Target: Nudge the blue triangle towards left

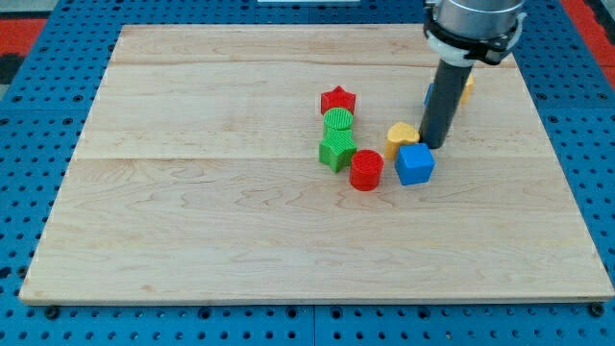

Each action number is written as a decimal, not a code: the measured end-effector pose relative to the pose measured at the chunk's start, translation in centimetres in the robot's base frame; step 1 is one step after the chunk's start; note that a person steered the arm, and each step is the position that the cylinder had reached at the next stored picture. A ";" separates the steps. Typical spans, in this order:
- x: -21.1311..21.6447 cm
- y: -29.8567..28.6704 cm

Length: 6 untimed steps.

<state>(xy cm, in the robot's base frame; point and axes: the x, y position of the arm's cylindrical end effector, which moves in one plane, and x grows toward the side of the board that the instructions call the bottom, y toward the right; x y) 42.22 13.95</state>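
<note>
A sliver of a blue block (428, 95), its shape hidden, shows at the left edge of my rod near the view's upper right. My tip (435, 144) rests on the board between the yellow heart (403, 134) on its left and the blue cube (415, 164) just below it, close to both. The tip is below the blue sliver in the view. The rod hides most of that block.
A red star (338, 99), a green cylinder (338, 120) and a green block (335, 150) form a column left of the tip. A red cylinder (366, 170) stands beside the blue cube. A yellow-orange block (467, 87) peeks out right of the rod.
</note>
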 end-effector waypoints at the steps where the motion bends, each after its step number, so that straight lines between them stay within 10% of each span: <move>1: 0.0 0.4; 3: -3.2 6.6; 6: -4.0 0.1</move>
